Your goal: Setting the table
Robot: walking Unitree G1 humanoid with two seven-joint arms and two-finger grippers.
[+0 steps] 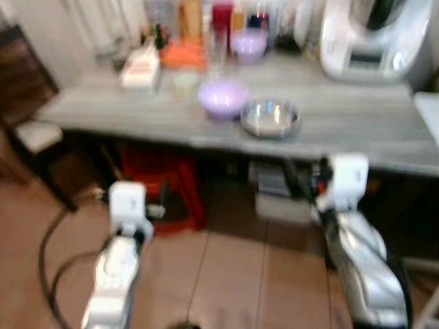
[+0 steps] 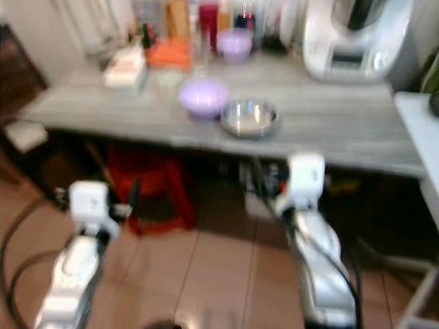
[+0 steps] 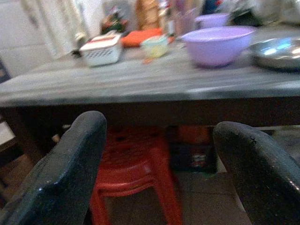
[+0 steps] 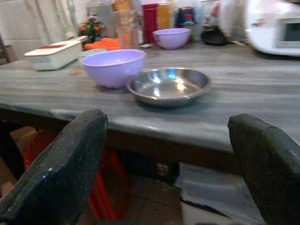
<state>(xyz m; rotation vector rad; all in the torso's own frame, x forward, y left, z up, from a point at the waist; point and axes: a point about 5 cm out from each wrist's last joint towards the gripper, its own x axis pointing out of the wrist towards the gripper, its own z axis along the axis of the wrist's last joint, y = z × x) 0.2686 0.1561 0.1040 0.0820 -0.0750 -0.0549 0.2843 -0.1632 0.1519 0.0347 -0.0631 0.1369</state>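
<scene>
— Where did the robot stand?

— It faced a long grey table [image 1: 357,123], with both arms held in front of the near edge, over the tiled floor [image 1: 226,274]. The head views were blurred.

— And the dishes?

— A lilac bowl [image 4: 112,67] sat near the middle of the table, and a steel bowl [image 4: 169,86] sat just to its right, close enough that I could not tell whether the rims touched. A second, smaller lilac bowl [image 4: 171,37] stood farther back, among bottles and jars along the far edge.

— What else was on the table?

— A white basket [image 3: 101,49] toward the far left, something orange [image 1: 182,55] behind it, and a big white kitchen appliance [image 1: 374,38] at the far right.

— The claws?

— The left gripper [image 3: 159,173] had its two black fingers spread wide with nothing between them, pointed at the table edge and a red stool [image 3: 136,178] under the table. The right gripper [image 4: 173,173] was likewise spread and empty, aimed toward the steel bowl, well short of it and higher than the tabletop.
</scene>
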